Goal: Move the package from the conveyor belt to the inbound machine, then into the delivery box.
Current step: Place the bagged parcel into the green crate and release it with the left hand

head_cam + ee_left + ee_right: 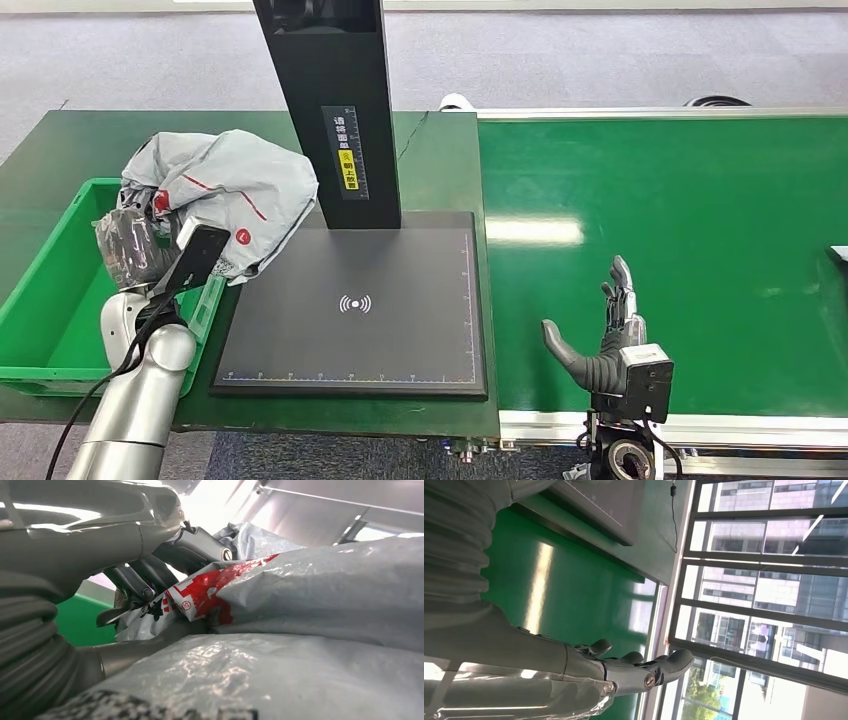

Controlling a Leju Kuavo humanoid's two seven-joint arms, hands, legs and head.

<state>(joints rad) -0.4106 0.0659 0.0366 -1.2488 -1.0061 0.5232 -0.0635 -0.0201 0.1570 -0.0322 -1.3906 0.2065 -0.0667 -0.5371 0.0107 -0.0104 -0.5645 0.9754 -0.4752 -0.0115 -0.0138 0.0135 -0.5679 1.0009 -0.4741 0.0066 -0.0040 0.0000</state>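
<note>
The crumpled grey plastic mailer package with red markings (225, 190) sits in the left half of the frame, gripped by the left robot hand (150, 245); the wrist view shows dark fingers (140, 580) pinching its printed edge. It hangs over the right rim of the green plastic delivery box (40, 300) at lower left, with its bulk overlapping the upper left corner of the flat black inbound machine scanning pad (360, 310).

Judged from this, the step in hand is the drop into the box. To do it well, carry the package further left until it is wholly over the box, lower it, then let go, so the slack plastic does not snag the rim.

The right robot hand (610, 340) hovers open, fingers spread, over the green conveyor belt (700, 200) at lower right.
</note>
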